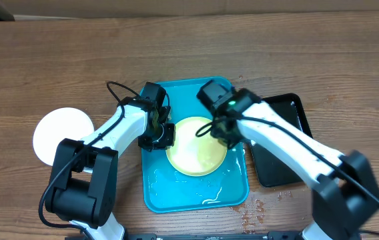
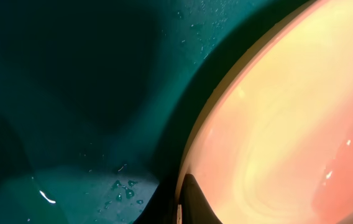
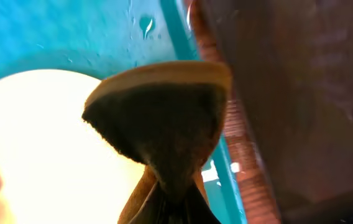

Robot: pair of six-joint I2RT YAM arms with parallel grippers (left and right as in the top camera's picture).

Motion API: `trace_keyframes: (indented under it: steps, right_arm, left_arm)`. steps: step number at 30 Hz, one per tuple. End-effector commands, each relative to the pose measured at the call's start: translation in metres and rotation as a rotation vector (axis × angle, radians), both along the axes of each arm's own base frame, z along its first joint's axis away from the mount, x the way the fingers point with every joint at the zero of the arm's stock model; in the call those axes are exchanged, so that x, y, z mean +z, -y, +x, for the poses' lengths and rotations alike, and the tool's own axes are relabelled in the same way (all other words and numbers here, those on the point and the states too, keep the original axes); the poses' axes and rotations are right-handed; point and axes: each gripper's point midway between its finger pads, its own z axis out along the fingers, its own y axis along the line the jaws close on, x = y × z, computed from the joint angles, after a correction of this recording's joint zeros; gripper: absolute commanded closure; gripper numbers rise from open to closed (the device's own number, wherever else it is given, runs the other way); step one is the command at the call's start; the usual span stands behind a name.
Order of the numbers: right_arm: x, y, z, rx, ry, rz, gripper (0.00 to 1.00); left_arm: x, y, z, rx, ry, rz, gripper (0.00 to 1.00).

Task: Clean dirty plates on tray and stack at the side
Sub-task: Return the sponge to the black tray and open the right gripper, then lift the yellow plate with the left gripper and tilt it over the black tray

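Turquoise tray [image 1: 176, 193] at centre of wooden table [image 1: 56, 60], wet, droplets on floor. Yellow-green plate [image 1: 196, 155] lies flat in middle of tray. Left gripper [image 1: 159, 133] at plate's left rim, jaws together, pinching rim. Right gripper [image 1: 224, 130] over plate's right edge, clamped on brown sponge [image 3: 164, 124] with tan edge. White plate [image 1: 61, 135] on bare wood, well left of tray. Black tray [image 1: 279, 160] just right of turquoise one.

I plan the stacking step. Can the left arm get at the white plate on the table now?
Probably yes: the white plate lies bare beside the left arm. But the left gripper, jaws shut on the pale yellow plate, must let go first.
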Motion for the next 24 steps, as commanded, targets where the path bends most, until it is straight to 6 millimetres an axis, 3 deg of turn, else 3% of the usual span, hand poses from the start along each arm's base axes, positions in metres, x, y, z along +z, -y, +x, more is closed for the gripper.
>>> trace_keyframes:
  steps: [1, 4, 8, 14, 18, 20, 22, 24]
  right_arm:
    - [0.047, 0.022, 0.019, -0.024, 0.097, 0.074, 0.96]
    - [0.054, 0.055, 0.027, -0.065, 0.081, 0.086, 0.96]
    - [0.043, 0.082, 0.026, -0.036, -0.012, 0.176, 0.96]
    - [-0.007, 0.118, 0.001, -0.090, -0.140, 0.213, 0.96]
    - [-0.042, 0.126, -0.013, -0.119, -0.164, 0.210, 0.95]
    - [-0.050, 0.125, -0.014, -0.117, -0.157, 0.218, 0.86]
    - [-0.050, 0.125, -0.011, -0.115, -0.143, 0.220, 0.64]
    - [-0.042, 0.126, -0.005, -0.120, -0.115, 0.226, 0.56]
  left_arm:
    - [-0.028, -0.033, -0.018, 0.005, -0.076, 0.166, 0.96]
    - [-0.026, -0.026, -0.018, -0.013, -0.079, 0.122, 0.96]
    - [-0.018, -0.017, -0.016, -0.021, -0.090, 0.077, 0.96]
    - [0.001, -0.001, -0.004, -0.068, -0.076, 0.004, 0.96]
    - [0.020, 0.003, 0.011, -0.069, -0.053, -0.003, 0.96]
    - [0.031, 0.005, 0.018, -0.069, -0.041, -0.006, 0.96]
    - [0.042, 0.008, 0.025, -0.074, -0.026, -0.013, 0.96]
    - [0.055, 0.013, 0.031, -0.088, -0.009, -0.022, 0.96]
